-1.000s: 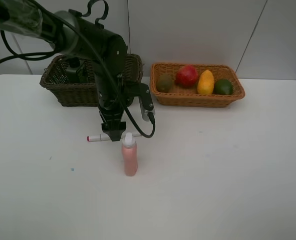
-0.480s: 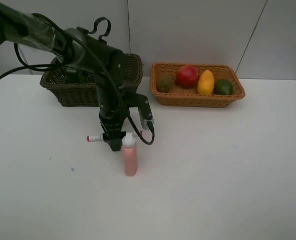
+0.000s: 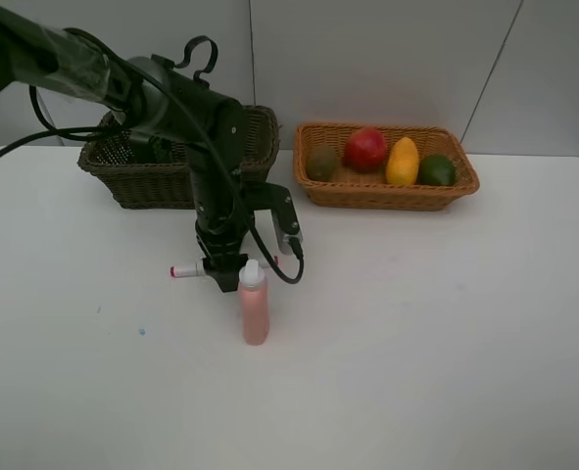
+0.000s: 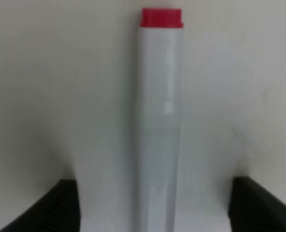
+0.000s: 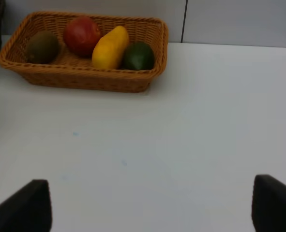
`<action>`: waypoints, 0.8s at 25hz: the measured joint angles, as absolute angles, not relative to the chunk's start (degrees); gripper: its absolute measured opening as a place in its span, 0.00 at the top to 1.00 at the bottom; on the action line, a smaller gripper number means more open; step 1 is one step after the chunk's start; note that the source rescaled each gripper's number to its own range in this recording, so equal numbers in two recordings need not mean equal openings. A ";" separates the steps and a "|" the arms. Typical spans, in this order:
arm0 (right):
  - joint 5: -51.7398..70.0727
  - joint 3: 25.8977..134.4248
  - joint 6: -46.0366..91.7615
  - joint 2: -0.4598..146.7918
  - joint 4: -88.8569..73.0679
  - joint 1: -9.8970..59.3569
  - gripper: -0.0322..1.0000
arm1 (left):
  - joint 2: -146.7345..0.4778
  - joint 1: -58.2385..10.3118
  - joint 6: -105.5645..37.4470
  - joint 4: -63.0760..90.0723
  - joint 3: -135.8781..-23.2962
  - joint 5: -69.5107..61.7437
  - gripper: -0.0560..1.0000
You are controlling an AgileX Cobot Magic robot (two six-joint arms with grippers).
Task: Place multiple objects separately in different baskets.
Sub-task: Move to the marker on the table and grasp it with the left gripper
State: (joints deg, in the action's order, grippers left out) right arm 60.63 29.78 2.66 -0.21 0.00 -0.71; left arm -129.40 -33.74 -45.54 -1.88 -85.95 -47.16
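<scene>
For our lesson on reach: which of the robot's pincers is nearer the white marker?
Left. The left pincer straddles the white marker lying on the table; the right pincer hangs apart, facing the orange-tan basket.

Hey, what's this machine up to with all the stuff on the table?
It is sorting things into baskets. The left gripper is down over the white marker on the table, jaws either side of it but not gripping yet. The pink bottle stands beside it. Four fruits already sit in the orange basket.
</scene>
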 joint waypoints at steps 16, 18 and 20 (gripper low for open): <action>60.63 29.78 2.66 -0.21 0.00 -0.71 0.00 | -129.40 -33.74 -45.54 -1.19 -85.95 -47.14 0.93; 60.63 29.78 2.66 -0.21 0.00 -0.71 0.00 | -129.40 -33.74 -45.54 -1.19 -85.95 -47.14 0.93; 60.63 29.78 2.66 -0.21 0.00 -0.71 0.00 | -129.40 -33.74 -45.54 -1.19 -85.95 -47.14 0.93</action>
State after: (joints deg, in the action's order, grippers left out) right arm 60.63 29.78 2.66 -0.21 0.00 -0.71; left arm -129.40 -33.74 -45.54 -1.19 -85.95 -47.14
